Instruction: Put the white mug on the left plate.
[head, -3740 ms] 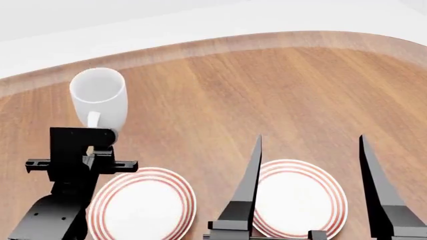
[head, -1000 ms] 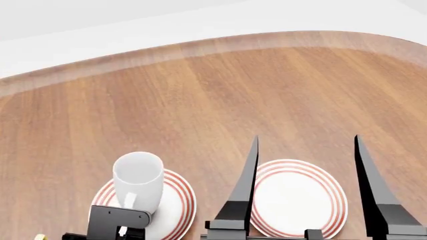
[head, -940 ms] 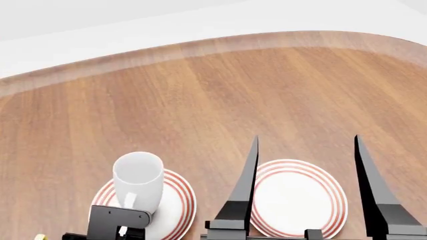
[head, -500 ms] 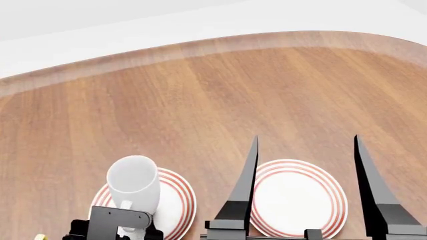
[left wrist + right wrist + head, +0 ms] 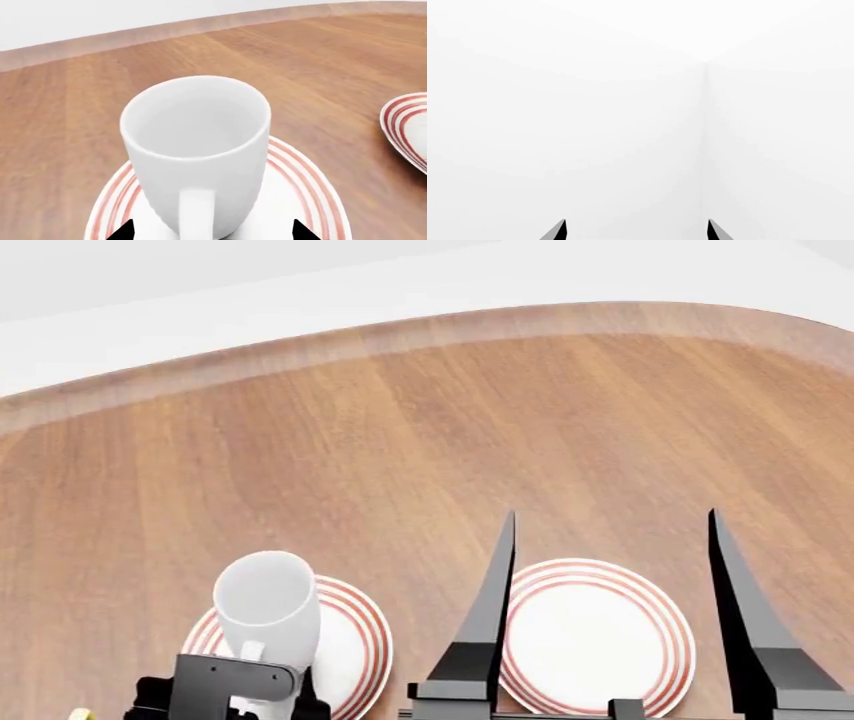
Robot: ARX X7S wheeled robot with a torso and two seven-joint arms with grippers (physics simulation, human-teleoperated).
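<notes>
1. Standing upright on the left plate, the white mug sits near that plate's centre, its mouth open upward and its loop handle turned back toward the left gripper.
2. Left gripper: the wrist view shows its two dark fingertips spread wide, one to each side of the handle, with clear plate surface between each tip and the mug wall. No contact with the mug is visible; the jaws stand apart and hold nothing. From the head view only the black gripper body shows at the lower edge, just in front of the mug.
3. Left plate: its red rings are visible around the mug base in the wrist view, and it rests flat on the wooden table.
4. Right gripper: two long dark fingers rise widely separated, framing the second ringed plate as seen from the head. Nothing lies between them.
5. Right wrist view: only blank white wall and the two fingertip points appear.
</notes>
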